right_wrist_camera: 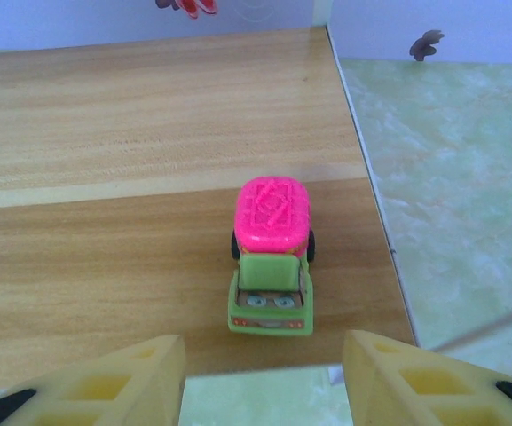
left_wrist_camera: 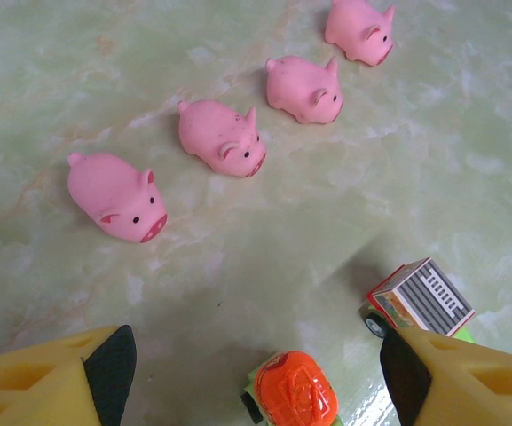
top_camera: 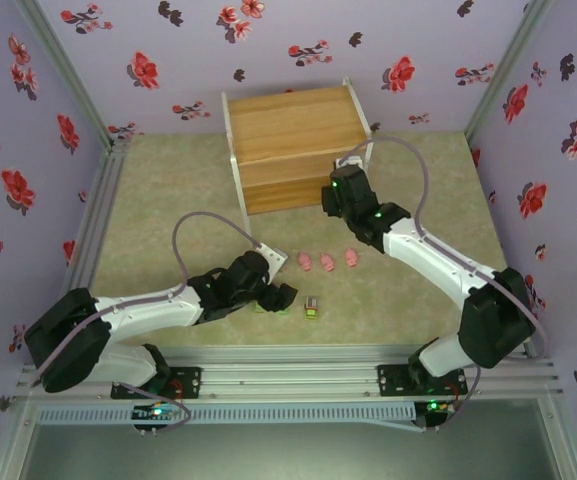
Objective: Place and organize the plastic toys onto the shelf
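A magenta-topped green toy truck (right_wrist_camera: 271,257) stands on the light wooden board of the shelf (right_wrist_camera: 105,133), near its right edge. My right gripper (right_wrist_camera: 264,373) is open just in front of it, not touching it. In the top view this gripper (top_camera: 333,195) hangs at the front right corner of the shelf (top_camera: 288,120). My left gripper (left_wrist_camera: 260,373) is open low over the table, with an orange-topped toy (left_wrist_camera: 295,399) between its fingers, untouched. A grey-topped toy truck (left_wrist_camera: 420,297) sits by the right finger (left_wrist_camera: 415,377). Several pink pigs (left_wrist_camera: 220,138) lie in a diagonal row beyond.
The pale green marbled table (top_camera: 168,200) is enclosed by flowered purple walls (top_camera: 28,150). In the top view the pigs (top_camera: 327,261) lie in a row between the arms, and the grey-topped truck (top_camera: 312,307) sits right of my left gripper (top_camera: 280,297).
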Robot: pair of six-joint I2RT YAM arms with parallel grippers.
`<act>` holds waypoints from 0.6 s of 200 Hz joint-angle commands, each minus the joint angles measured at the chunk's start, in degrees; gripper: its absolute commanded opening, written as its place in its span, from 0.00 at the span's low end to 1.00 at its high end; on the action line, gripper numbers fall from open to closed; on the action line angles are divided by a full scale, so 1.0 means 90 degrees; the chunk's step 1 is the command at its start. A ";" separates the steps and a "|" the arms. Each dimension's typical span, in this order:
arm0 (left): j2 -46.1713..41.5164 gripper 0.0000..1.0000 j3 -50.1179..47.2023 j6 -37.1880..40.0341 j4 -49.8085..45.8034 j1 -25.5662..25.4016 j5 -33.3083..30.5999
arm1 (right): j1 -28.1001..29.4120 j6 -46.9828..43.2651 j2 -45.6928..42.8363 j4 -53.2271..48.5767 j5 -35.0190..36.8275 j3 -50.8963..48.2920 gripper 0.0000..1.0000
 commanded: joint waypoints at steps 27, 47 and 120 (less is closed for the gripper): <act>-0.0367 0.77 -0.0074 -0.0021 0.0158 -0.0042 -0.0283 | 0.0366 0.0402 -0.0563 -0.0317 0.0453 -0.0426 0.49; -0.0383 0.77 -0.0081 -0.0096 0.0148 -0.0042 -0.0429 | 0.0543 0.0577 -0.0746 -0.0450 0.0579 -0.0533 0.49; -0.0565 0.78 -0.0180 -0.0243 0.0148 -0.0042 -0.0821 | 0.1085 0.1510 -0.1568 -0.1092 0.0826 -0.1118 0.45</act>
